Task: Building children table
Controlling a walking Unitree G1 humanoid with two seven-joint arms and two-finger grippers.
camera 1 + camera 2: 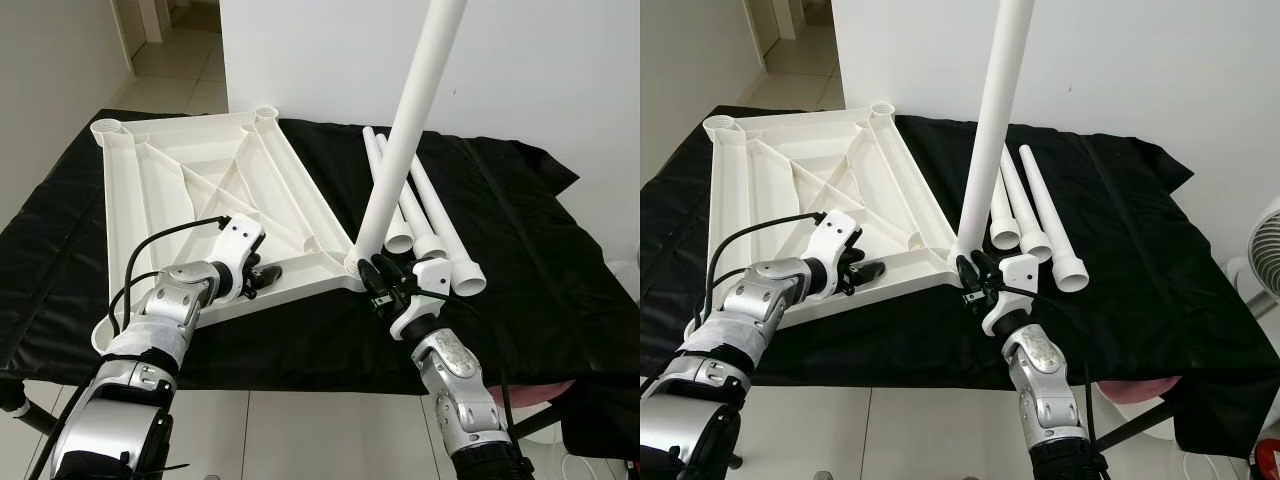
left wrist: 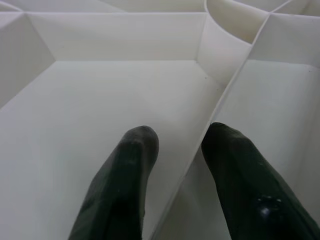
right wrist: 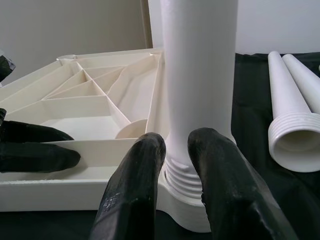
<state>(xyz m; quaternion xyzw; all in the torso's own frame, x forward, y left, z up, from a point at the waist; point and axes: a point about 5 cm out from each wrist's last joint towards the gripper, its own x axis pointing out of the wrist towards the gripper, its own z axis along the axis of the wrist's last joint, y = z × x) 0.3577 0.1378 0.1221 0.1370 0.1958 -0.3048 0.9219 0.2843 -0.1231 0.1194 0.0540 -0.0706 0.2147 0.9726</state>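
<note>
A white tabletop (image 1: 200,180) lies upside down on the black-covered table, its ribs facing up. One white leg (image 1: 400,150) stands upright in the near right corner socket, its threaded end (image 3: 182,172) partly seated. My right gripper (image 1: 378,275) sits low at that leg's base; its fingers (image 3: 145,165) have a narrow gap between them and nothing in it, their tips just short of the threads. My left gripper (image 1: 262,278) is at the tabletop's near edge, partly open astride a thin rib (image 2: 200,150) with one finger on each side.
Three loose white legs (image 1: 430,215) lie side by side on the black cloth (image 1: 520,260), just right of the upright leg. Empty corner sockets (image 1: 108,128) stand at the tabletop's far side. A white wall rises behind, and a fan (image 1: 1265,250) is at the right.
</note>
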